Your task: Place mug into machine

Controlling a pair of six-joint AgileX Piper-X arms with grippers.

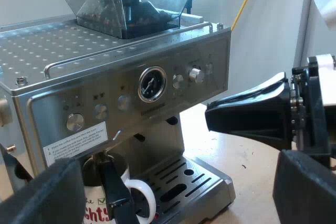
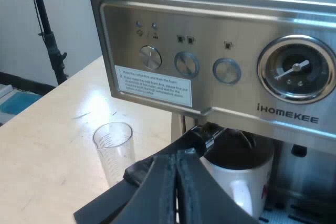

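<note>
The mug (image 1: pixel 100 208) stands at the front of the espresso machine (image 1: pixel 152 85), under its control panel and, as far as I can see, on the drip tray (image 1: pixel 202 182). No finger touches it. The left gripper (image 1: pixel 176 179) gapes wide, holding nothing. The right gripper (image 2: pixel 177 161) is pressed closed and empty, just before the mug. The placing looks done to me, with only backing the arms away left.

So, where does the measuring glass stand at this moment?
In the right wrist view the measuring glass stands upright on the table beside the espresso machine, near the mug under its front panel.
</note>
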